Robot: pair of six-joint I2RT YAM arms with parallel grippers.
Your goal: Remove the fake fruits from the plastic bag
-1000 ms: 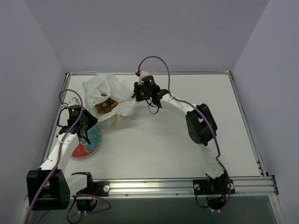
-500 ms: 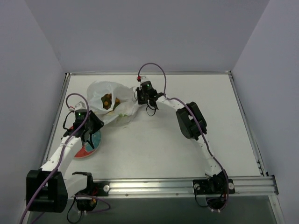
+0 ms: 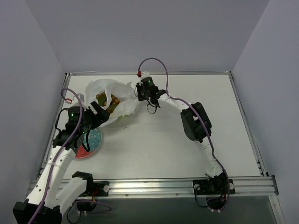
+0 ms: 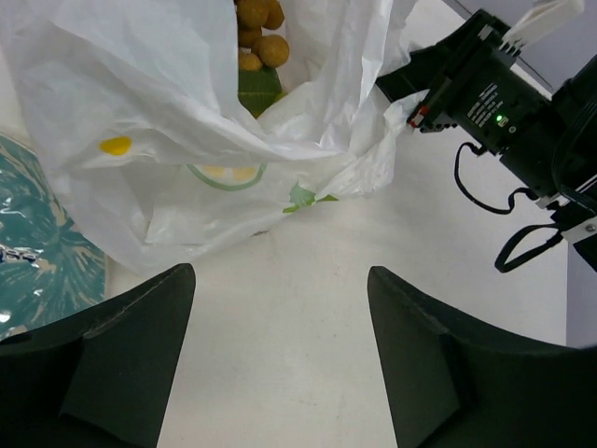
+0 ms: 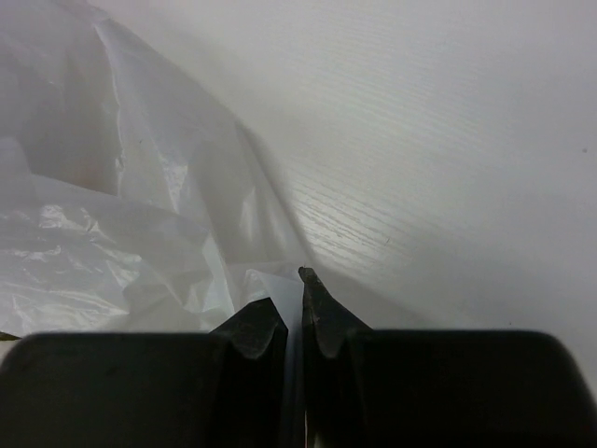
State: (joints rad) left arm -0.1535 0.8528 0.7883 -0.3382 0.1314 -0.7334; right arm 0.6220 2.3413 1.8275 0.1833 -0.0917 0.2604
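The plastic bag (image 3: pixel 114 100) lies crumpled at the back left with its mouth open upward. Fake fruits (image 3: pixel 105 99) show inside it: round yellow-brown ones (image 4: pixel 258 33) over a green one (image 4: pixel 257 82). My left gripper (image 3: pixel 98 113) is open and empty at the bag's near-left side; in the left wrist view its gripper (image 4: pixel 280 313) frames bare table just short of the bag (image 4: pixel 177 121). My right gripper (image 3: pixel 140 94) is shut on the bag's right edge, with a fold of the bag (image 5: pixel 140 215) running between the jaws of that gripper (image 5: pixel 294 301).
A part red, part teal plate sits just below the left gripper, near the table's left edge; its teal part (image 4: pixel 33 247) shows at the left of the wrist view. The right arm (image 3: pixel 196 123) arcs across the table's middle.
My left gripper has opened and moved from over the plate up toward the bag. The right gripper has kept its hold on the bag's edge, and the bag's mouth has shifted slightly.
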